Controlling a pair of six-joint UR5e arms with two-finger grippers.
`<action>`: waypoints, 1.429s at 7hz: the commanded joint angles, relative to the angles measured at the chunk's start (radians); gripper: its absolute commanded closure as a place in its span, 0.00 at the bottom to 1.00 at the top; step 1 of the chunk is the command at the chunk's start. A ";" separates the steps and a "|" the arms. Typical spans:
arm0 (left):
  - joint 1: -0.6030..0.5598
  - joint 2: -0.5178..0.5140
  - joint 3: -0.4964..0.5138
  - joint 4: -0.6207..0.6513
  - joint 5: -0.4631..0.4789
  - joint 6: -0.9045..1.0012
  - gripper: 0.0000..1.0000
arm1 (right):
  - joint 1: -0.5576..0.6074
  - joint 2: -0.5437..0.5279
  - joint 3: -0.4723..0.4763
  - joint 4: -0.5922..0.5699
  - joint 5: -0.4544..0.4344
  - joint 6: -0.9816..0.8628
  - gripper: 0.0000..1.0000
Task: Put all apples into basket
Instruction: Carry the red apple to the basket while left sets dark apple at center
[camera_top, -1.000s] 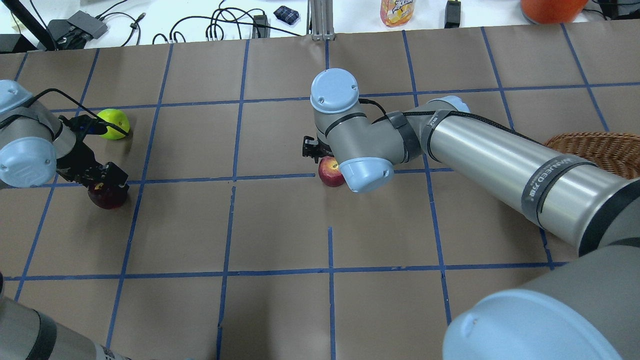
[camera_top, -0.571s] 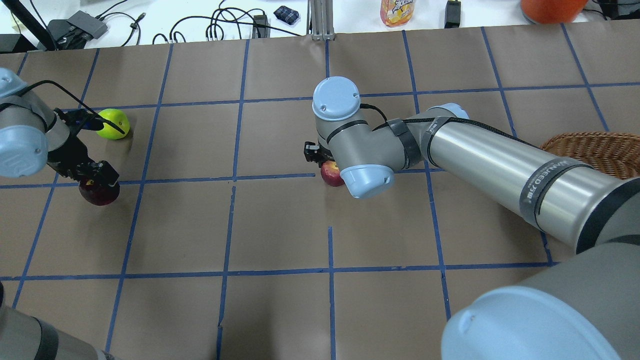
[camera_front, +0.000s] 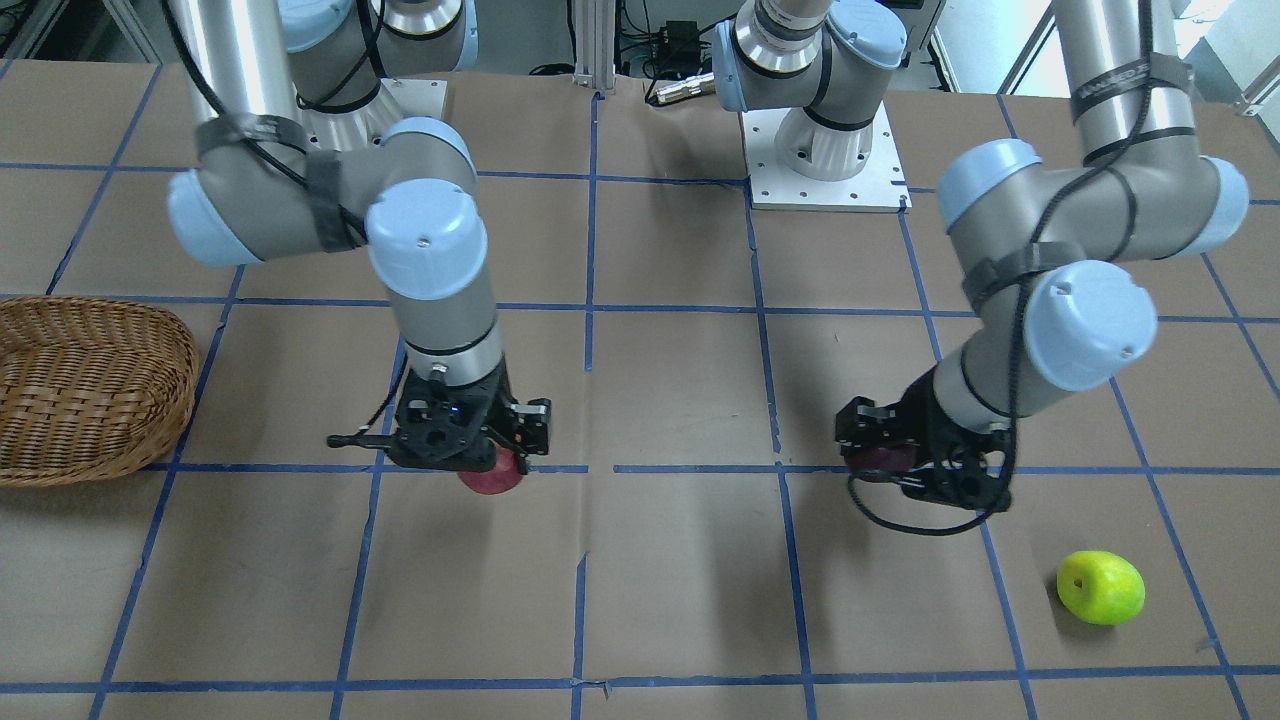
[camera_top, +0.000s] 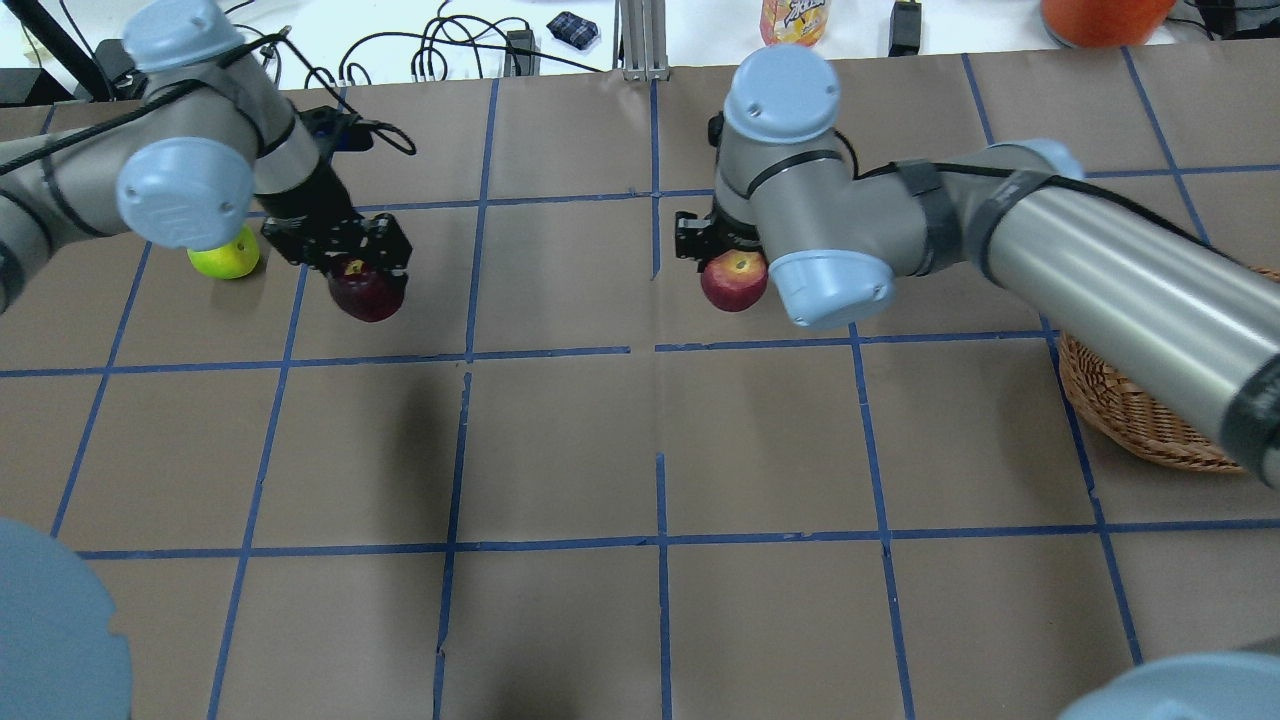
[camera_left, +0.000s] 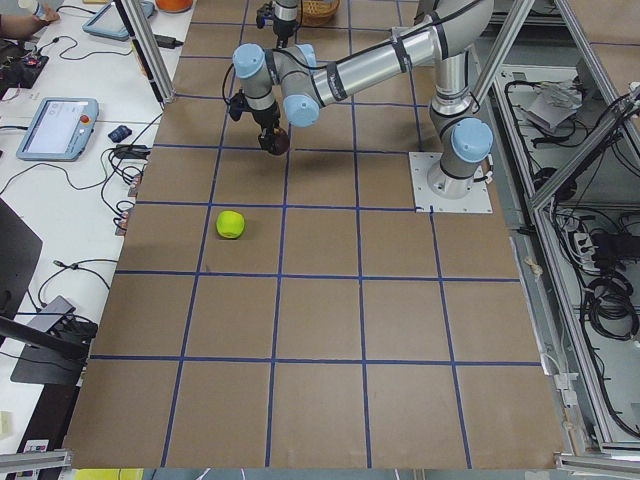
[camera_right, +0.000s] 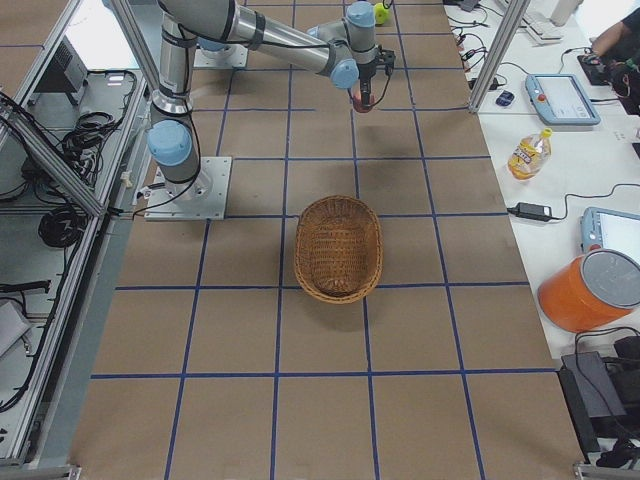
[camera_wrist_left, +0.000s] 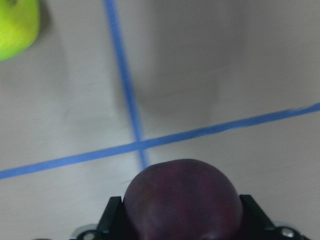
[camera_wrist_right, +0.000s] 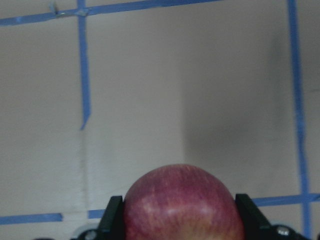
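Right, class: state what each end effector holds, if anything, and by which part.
The left end effector holds the dark purple apple, pinched on opposite flanks; the right end effector holds the red apple the same way.

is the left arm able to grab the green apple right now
Probably not yet: the left gripper is shut on the dark apple. The green apple lies nearby, with nothing covering it.
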 joint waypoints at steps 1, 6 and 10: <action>-0.178 -0.046 -0.002 0.072 -0.155 -0.342 1.00 | -0.245 -0.140 0.081 0.101 0.003 -0.308 0.63; -0.392 -0.206 -0.007 0.388 -0.118 -0.683 0.03 | -0.855 -0.171 0.169 0.065 0.010 -0.985 0.61; -0.223 -0.057 0.132 0.070 -0.078 -0.513 0.00 | -0.990 -0.093 0.165 -0.069 0.083 -1.208 0.00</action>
